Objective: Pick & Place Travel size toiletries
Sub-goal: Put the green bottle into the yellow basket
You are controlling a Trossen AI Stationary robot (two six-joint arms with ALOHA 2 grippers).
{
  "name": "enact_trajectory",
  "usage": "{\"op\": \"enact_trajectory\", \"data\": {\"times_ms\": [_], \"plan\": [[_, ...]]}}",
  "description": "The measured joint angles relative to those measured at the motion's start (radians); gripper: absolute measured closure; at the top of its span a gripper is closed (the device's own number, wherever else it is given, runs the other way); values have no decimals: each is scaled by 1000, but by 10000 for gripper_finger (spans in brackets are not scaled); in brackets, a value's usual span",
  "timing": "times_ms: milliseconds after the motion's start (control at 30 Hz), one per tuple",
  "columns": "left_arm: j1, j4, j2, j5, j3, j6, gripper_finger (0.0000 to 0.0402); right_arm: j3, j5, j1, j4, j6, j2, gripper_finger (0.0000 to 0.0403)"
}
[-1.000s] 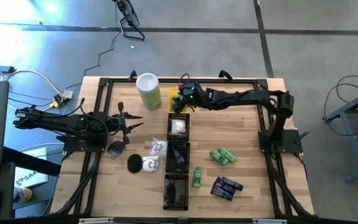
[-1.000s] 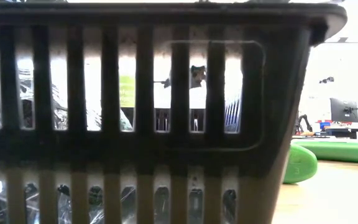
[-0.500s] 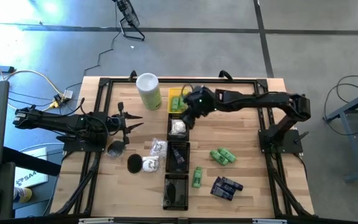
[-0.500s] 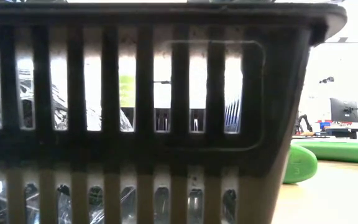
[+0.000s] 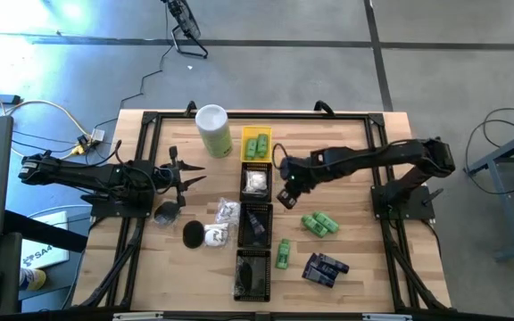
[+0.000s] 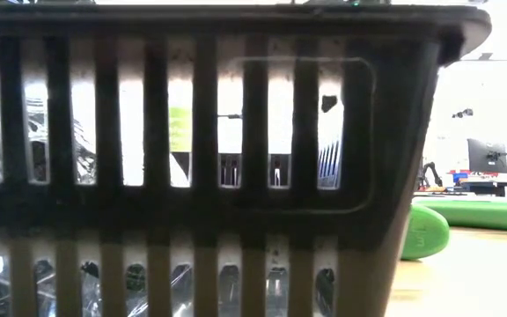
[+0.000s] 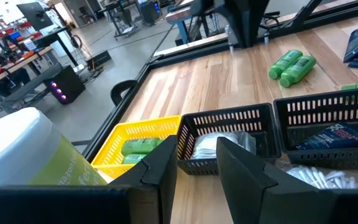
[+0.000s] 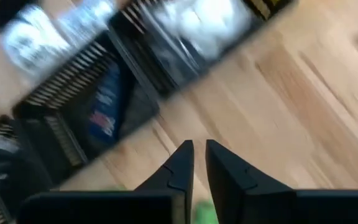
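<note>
R gripper (image 5: 286, 189) sits just right of frame centre in the high view, over bare wood; in the R wrist view its fingers (image 8: 182, 163) are drawn nearly together, only a thin slit between, nothing in them. Just left of it runs a column of trays down the middle of the table (image 5: 355, 241): at the top a yellow tray (image 5: 256, 145) w/ green bottles in it, below that a black tray (image 5: 256, 182) w/ a white crinkly wrapped piece, then a black tray (image 5: 256, 223) w/ a dark blue packet (image 8: 104, 112), and a last black tray (image 5: 253, 273) at lower centre, contents too dark to tell. Lower right of the R gripper, a pair of green bottles (image 5: 319, 223) lies loose on the wood; a single green bottle (image 5: 283, 253) lies just beside the tray column, and dark blue-black packets (image 5: 325, 268) sit further toward lower right. L gripper (image 5: 188, 174) is at centre left, near the tall pale-green canister (image 5: 213, 131) w/ white lid at upper centre; L wrist view shows its jaws set narrow w/ a clear gap, empty. Below the L gripper: a grey puck-like piece (image 5: 165, 212), a black puck (image 5: 194, 234), and white wrapped pieces (image 5: 224, 214) just left of the trays. Low view is mostly blocked by a dark slatted basket wall (image 6: 192, 211); a green bottle (image 6: 425, 232) shows at its right edge.
</note>
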Motion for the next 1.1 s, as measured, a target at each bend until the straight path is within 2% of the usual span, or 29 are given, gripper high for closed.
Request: {"op": "enact_trajectory", "data": {"times_ms": [133,300,433,567,767,1100], "plan": [[0,0,0,0,0,0,293,-1,54,55,-167,105,-10,381],[0,0,0,0,0,0,293,-1,60,123,-299,227,-11,391],[0,0,0,0,0,0,293,-1,73,174,-326,263,-11,399],[0,0,0,0,0,0,293,-1,141,224,-366,292,-11,400],[0,0,0,0,0,0,293,-41,208,289,-382,423,-11,400],[0,0,0,0,0,0,293,-173,171,400,-334,628,-39,400]]}}
